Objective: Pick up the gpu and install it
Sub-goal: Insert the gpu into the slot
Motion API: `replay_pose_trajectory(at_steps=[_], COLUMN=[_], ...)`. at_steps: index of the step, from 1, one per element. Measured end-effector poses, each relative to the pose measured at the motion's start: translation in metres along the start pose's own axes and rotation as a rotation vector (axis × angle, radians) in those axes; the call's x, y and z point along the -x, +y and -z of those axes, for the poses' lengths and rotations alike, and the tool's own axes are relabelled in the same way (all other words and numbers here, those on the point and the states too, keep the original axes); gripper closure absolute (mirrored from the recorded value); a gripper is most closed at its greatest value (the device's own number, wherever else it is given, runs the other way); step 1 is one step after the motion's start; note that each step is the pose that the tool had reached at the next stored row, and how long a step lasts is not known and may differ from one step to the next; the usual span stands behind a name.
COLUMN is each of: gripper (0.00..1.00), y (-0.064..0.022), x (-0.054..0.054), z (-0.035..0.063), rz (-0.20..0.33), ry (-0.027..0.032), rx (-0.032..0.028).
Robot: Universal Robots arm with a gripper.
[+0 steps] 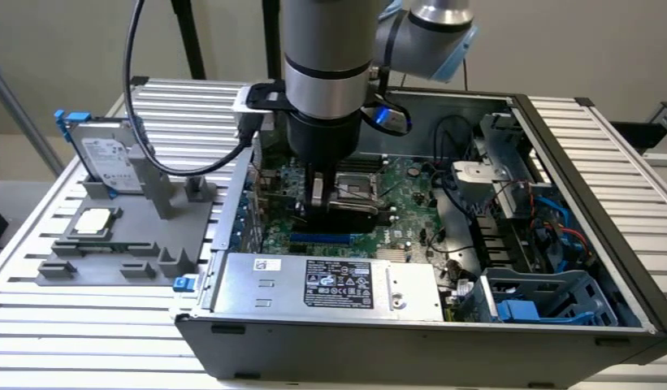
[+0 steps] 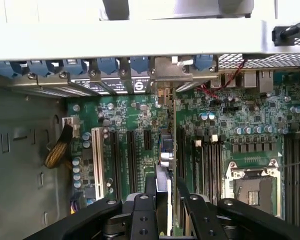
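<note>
The gpu shows edge-on in the wrist view, a thin card standing upright over the green motherboard between the long black slots. Its silver end bracket sits at the case's rear slot openings, beside the blue clips. My gripper is shut on the card's upper edge, one black finger on each side. In the exterior view, the gripper is low inside the open computer case, holding the dark gpu just above the motherboard. Whether the card is seated in a slot I cannot tell.
A grey fixture at the exterior view's left holds a silver hard drive in a blue frame and a square chip. Inside the case are the power supply, a blue drive cage, cables and the empty processor socket.
</note>
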State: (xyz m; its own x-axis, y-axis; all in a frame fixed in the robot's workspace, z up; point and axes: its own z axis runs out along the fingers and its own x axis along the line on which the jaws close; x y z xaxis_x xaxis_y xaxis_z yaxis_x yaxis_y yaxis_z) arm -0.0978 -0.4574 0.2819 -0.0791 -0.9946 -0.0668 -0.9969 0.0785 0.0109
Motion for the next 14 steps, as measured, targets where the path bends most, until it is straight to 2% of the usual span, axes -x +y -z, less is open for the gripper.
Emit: replay_pose_trajectory(at_steps=[14], gripper=[1.0], y=[0.002], x=[-0.001], z=[-0.0126], rz=[0.001], ry=[0.0016], rx=[-0.0021])
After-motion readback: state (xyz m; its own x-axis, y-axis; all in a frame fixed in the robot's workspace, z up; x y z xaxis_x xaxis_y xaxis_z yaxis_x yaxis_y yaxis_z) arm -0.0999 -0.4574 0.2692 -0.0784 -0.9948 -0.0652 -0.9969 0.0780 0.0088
